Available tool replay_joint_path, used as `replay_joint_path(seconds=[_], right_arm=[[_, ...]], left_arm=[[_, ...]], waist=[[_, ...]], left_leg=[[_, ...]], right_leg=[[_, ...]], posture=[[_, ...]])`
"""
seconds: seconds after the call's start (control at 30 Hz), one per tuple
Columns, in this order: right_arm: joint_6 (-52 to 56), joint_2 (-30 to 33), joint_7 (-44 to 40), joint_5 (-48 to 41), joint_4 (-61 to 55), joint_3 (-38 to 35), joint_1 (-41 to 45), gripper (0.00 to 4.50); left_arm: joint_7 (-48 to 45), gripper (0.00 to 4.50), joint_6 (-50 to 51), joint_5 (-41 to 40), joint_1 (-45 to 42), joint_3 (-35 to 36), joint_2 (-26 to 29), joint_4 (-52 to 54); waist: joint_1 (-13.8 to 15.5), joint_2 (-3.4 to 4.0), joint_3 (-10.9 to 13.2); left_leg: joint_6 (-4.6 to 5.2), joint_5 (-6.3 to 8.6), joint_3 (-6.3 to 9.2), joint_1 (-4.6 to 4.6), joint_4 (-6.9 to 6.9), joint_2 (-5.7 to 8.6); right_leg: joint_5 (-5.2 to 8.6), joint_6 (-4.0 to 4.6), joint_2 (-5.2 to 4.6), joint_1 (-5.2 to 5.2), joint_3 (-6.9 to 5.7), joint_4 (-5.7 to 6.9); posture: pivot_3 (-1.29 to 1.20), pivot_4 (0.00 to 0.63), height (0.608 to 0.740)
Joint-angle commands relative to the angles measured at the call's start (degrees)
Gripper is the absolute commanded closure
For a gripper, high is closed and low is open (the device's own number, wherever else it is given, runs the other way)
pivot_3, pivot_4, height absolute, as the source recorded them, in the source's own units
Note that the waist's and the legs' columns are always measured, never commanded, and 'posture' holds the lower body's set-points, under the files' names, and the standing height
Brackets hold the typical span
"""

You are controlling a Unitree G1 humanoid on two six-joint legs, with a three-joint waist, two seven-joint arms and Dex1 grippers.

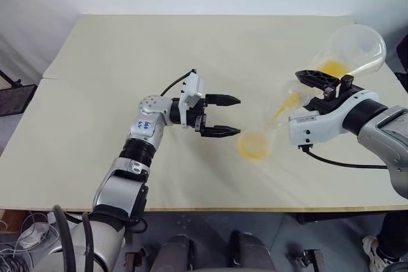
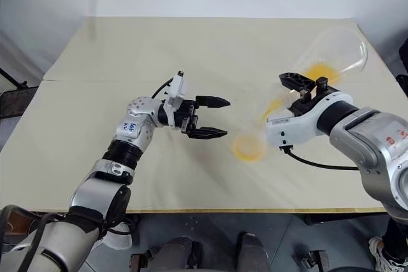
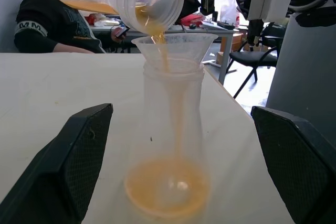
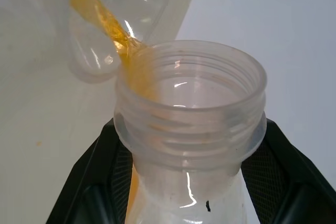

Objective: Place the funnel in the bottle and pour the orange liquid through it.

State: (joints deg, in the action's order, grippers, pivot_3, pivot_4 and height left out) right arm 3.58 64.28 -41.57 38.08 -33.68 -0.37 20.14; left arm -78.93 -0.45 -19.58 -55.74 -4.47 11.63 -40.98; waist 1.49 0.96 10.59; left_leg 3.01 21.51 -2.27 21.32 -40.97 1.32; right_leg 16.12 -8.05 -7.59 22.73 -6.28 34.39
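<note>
Right hand (image 1: 326, 87) is clamped tight on the threaded neck of a tilted flask (image 1: 354, 49), raised over the right side of the table (image 1: 95, 93). In the right wrist view the black fingers (image 4: 105, 166) press the neck from both sides. The flask's wide base points up and away, its mouth down toward the middle of the table. Orange liquid (image 1: 331, 67) pools on the low side inside it and runs out of the mouth as a thin stream.

The stream lands in the funnel (image 3: 173, 51), which sits in the neck of the bottle (image 3: 170, 145). The bottle stands upright on the table, just below and to the left of the right hand. A round orange pool lies at the bottle's bottom (image 1: 254, 146). The funnel rim is wider than the bottle neck and rests on top of it, with the stem hidden inside.

Left hand (image 1: 223, 116) is spread wide, holding nothing, level and pointing right at the bottle. The fingertips stop just short of the bottle, apart from it, with the bottle lined up in the gap in the left wrist view.

A person in a dark top (image 3: 47, 24) sits at the far end past the table in the left wrist view.
</note>
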Motion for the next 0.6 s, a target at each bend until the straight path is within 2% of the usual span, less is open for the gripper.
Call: replay_joint_path(seconds=[0.03,0.6], right_arm=[[-1.18,-0.16,0.4,0.85,-0.91,-3.04,1.41,2.06],[-6.92,0.07,1.04,1.81,0.61,-3.45,2.45,2.06]], left_arm=[[-0.19,0.0,-0.59,0.02,-0.86,0.61,-0.38,1.04],[-0.41,0.0,-0.26,-0.13,-0.43,0.53,-0.29,1.95]], waist=[[0.01,0.0,0.0],[0.0,0.0,0.0]], left_leg=[[0.0,0.0,0.0,0.0,0.0,0.0],[0.0,0.0,0.0,0.0,0.0,0.0]], right_leg=[[0.0,0.0,0.0,0.0,0.0,0.0],[0.0,0.0,0.0,0.0,0.0,0.01]], posture=[[0.0,0.15,0.74],[0.0,0.15,0.74]])
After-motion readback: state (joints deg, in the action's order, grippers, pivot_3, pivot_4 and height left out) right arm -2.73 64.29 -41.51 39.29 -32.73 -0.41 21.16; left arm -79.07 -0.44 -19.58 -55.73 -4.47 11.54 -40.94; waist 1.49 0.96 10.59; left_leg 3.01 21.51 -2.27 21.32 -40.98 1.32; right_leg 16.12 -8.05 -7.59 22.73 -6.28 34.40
